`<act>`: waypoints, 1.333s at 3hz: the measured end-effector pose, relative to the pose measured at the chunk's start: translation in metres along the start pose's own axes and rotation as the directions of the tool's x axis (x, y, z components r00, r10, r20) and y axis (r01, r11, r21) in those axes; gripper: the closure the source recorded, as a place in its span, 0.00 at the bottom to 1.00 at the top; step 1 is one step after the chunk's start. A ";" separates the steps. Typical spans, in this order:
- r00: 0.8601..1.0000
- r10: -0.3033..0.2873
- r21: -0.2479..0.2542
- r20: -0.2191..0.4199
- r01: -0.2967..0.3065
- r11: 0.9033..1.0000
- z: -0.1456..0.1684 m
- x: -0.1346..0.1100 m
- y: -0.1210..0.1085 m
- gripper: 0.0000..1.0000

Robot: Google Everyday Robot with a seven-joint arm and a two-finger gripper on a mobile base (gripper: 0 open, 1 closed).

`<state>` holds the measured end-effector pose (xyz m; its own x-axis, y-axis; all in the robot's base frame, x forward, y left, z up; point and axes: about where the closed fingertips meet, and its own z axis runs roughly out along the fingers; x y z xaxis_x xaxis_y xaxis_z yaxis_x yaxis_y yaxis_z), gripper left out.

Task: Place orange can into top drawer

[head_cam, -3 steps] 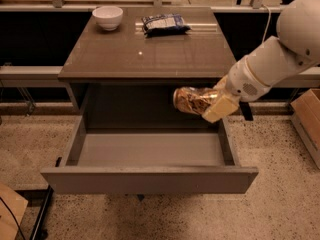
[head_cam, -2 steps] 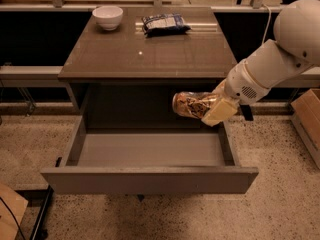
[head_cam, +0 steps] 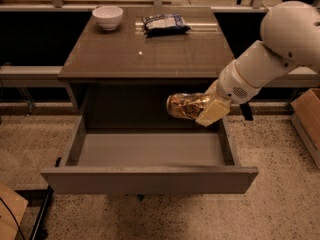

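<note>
While gripping orange can (head_cam: 183, 105), hand (head_cam: 206, 111) above top drawer (head_cam: 150, 179)

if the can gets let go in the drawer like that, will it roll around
Probably: the can lies sideways in the gripper, above the flat-floored drawer, so it could roll. It looks rigid and likely light. Its smooth metal may be slippery.

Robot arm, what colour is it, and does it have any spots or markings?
The arm is smooth, white and chunky, with a big round joint and a patch of tiny dots near the wrist. Its pincer, above the top drawer, has a flat cream finger. No cables show.
</note>
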<state>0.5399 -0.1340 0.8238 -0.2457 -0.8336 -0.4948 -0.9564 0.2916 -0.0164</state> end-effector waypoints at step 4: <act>0.997 0.074 -0.136 0.026 -0.070 0.988 0.138 0.028 -0.014 0.34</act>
<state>0.5679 -0.0965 0.6900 -0.3116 -0.7971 -0.5173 -0.9495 0.2828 0.1363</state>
